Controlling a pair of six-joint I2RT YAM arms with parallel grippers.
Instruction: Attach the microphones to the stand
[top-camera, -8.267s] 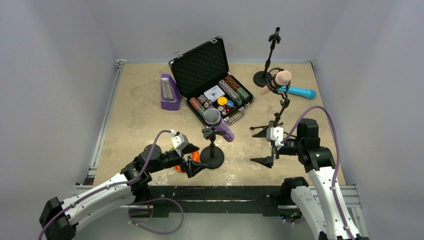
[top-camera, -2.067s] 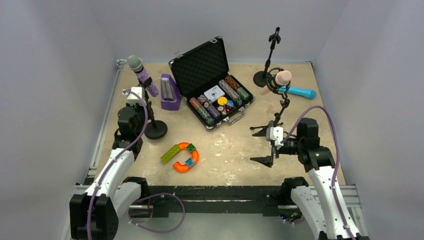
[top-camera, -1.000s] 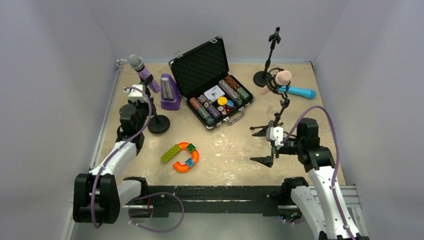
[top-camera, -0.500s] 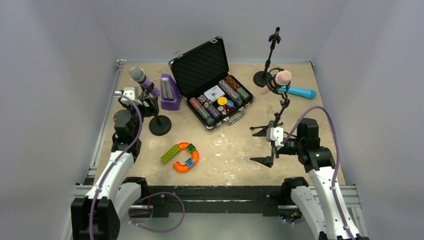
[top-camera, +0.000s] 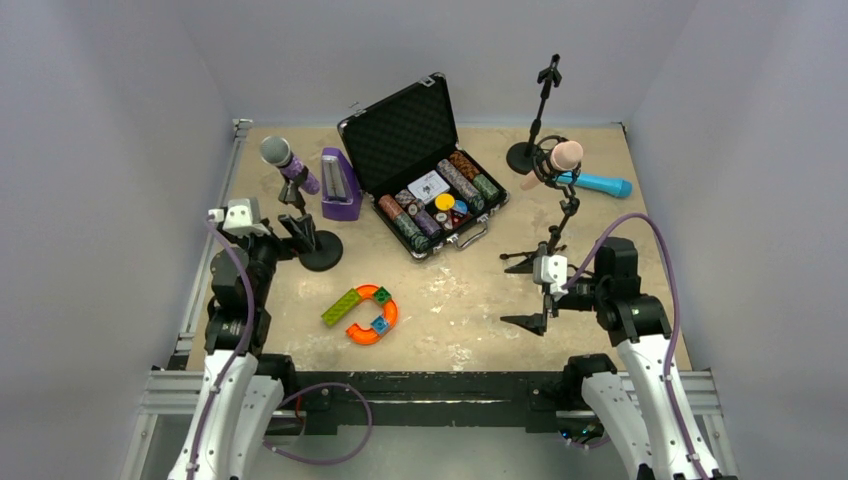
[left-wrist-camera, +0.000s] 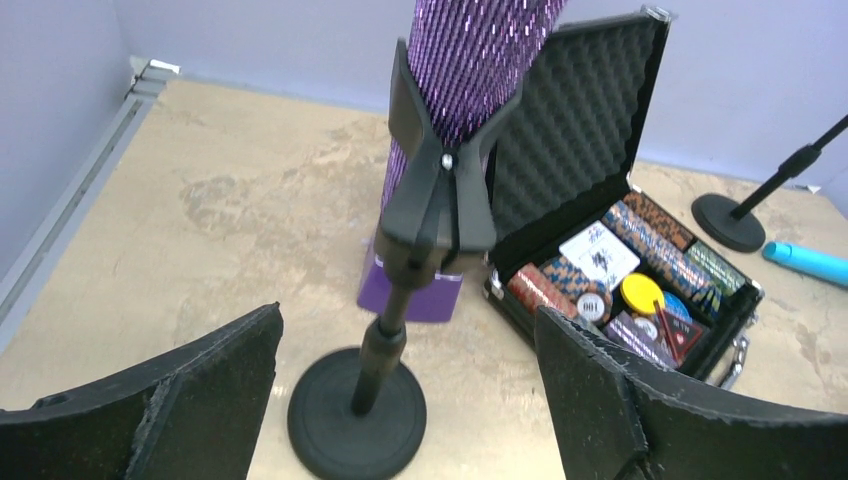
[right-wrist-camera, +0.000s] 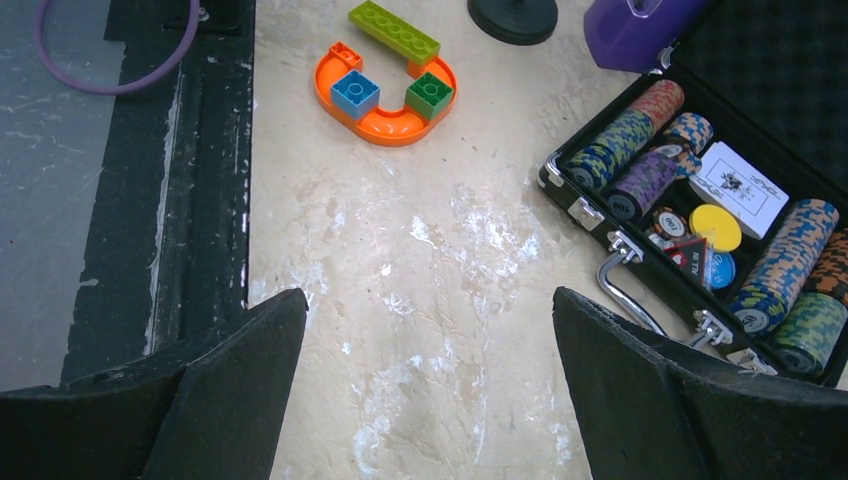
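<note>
- Sandy tabletop (top-camera: 450, 300) between pale walls, with an open poker chip case (top-camera: 425, 180) near its middle as the landmark.
- Left of the case, the purple microphone (top-camera: 288, 163) sits tilted in the clip (left-wrist-camera: 440, 190) of a short stand (top-camera: 320, 250), so this one looks attached.
- Also left of the case, the left gripper (left-wrist-camera: 405, 318) is spread wide on either side of that stand's pole. It touches nothing, so the stand bears the microphone alone.
- Right of the case, the pink microphone (top-camera: 555, 160) rests in the holder of a jointed stand (top-camera: 565, 215).
- Just beyond it lies the blue microphone (top-camera: 598, 183), flat on the table and not yet mounted. It is probably meant for the empty stand (top-camera: 540, 105) behind and right of the case.
- In front of the case, the right gripper (right-wrist-camera: 428, 295) hangs wide apart and empty over bare table.
- Hard to tell:
  - The left wrist view cuts off the purple microphone's head.
  - The right wrist hides the jointed stand's foot.
  - The pink microphone's holder covers the blue microphone's near end.
  - How firmly either clip bites cannot be judged.
</note>
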